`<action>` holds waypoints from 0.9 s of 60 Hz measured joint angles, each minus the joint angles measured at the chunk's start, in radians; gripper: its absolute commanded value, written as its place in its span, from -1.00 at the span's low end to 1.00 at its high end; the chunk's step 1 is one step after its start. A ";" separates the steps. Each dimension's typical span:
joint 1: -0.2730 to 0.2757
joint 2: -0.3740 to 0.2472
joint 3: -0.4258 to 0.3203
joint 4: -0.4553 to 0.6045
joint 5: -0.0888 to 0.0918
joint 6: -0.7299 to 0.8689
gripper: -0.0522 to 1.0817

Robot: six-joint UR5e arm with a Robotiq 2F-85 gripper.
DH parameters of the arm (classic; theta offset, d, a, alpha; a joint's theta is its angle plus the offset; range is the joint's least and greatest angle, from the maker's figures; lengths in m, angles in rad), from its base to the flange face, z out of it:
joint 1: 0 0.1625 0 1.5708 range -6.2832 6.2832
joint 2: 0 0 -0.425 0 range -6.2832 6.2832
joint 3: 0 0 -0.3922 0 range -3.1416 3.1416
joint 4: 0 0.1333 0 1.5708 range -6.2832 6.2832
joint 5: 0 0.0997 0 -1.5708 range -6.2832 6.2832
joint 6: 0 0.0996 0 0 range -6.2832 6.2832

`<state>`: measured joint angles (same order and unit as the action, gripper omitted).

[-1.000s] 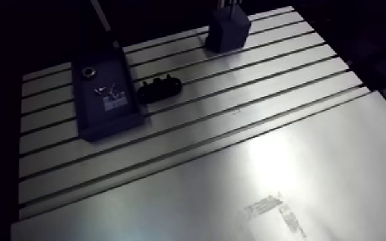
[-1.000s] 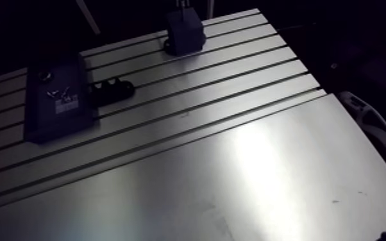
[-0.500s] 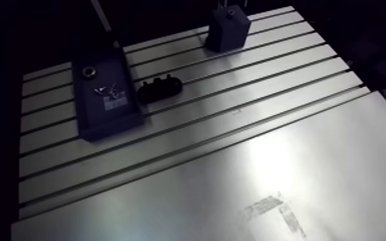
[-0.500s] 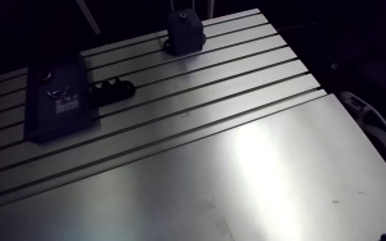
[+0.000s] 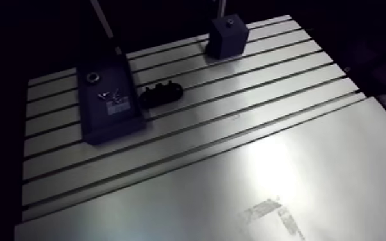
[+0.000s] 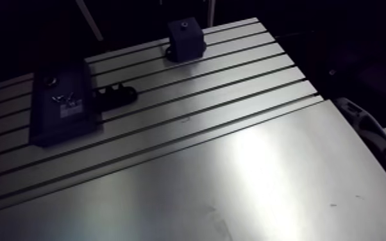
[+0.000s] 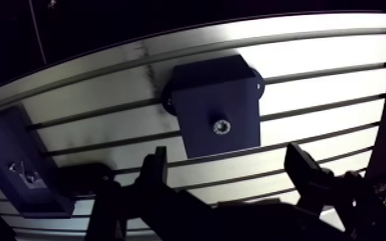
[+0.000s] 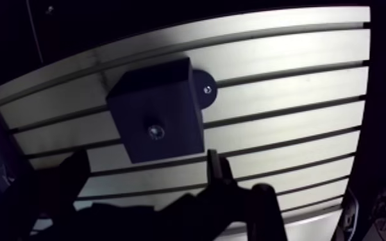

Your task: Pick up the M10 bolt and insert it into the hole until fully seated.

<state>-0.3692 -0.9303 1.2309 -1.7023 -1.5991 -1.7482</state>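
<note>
Slotted aluminium table (image 5: 266,83) lies below me, its grooves running side by side across the far part, while the near part is a smooth bright sheet (image 5: 311,179).

At the far edge stands a dark block (image 7: 215,96), fixed by a small tab with a screw at one side. The bolt (image 7: 220,126) sits in the hole in the block's top face. Only its head shows, a small bright ring with a dark middle. I cannot tell whether it is fully down.

My pincer (image 7: 229,170) is spread wide and grips nothing. In the wrist view its two fingers (image 7: 156,168) rise on either side of the block's near end. The block lies just ahead of them, about in line with the gap, and the bolt head is ahead of the tips and clear of both.

Well apart from the block, along the same grooves, lies a flat dark slab (image 5: 109,106). On it are a metal ring (image 5: 93,77) at its far end, a few small bright bits (image 5: 109,95) and a pale label (image 5: 117,107). Just beside the slab, on the block's side, is a low black holder (image 5: 161,93) with a lumpy top.
</note>
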 measured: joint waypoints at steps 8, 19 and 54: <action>0.010 -0.032 0.003 0.010 0.002 -0.019 -0.90; 0.032 -0.081 0.013 0.037 0.003 -0.032 -0.90; 0.130 -0.250 0.111 0.080 -0.001 -0.041 -0.90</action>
<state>-0.2396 -1.1805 1.3419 -1.6226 -1.6004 -1.7895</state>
